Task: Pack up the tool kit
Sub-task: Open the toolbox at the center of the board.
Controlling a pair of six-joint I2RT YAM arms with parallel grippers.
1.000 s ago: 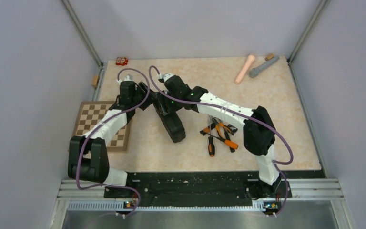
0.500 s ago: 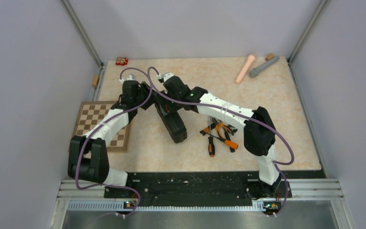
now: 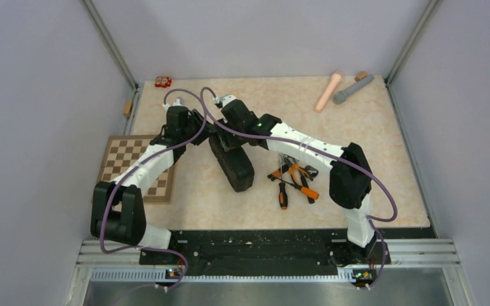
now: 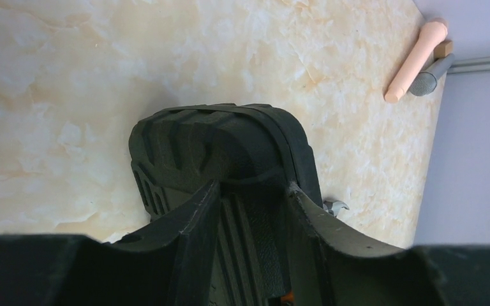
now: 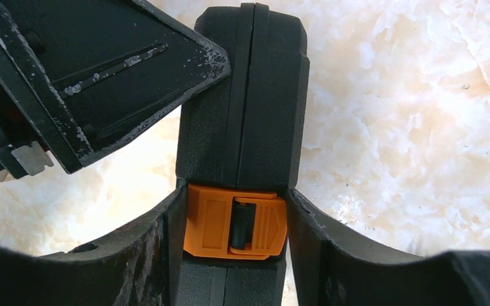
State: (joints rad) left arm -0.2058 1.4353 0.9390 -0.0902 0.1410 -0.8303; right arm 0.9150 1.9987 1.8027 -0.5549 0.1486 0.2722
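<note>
Tipping flatter than before: case (image 3: 237, 171)

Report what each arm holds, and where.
Both hold the closed black case. The right fingers pinch its sides at the orange latch. The left fingers clamp its ribbed faces, exact spot unclear.

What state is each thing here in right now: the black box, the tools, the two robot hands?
case: closed, standing on its edge
latch: lying across the seam; cannot tell if it is snapped
tools: loose in a pile, outside the case
left hand: closed on the case
right hand: closed on the case at the latch
</note>
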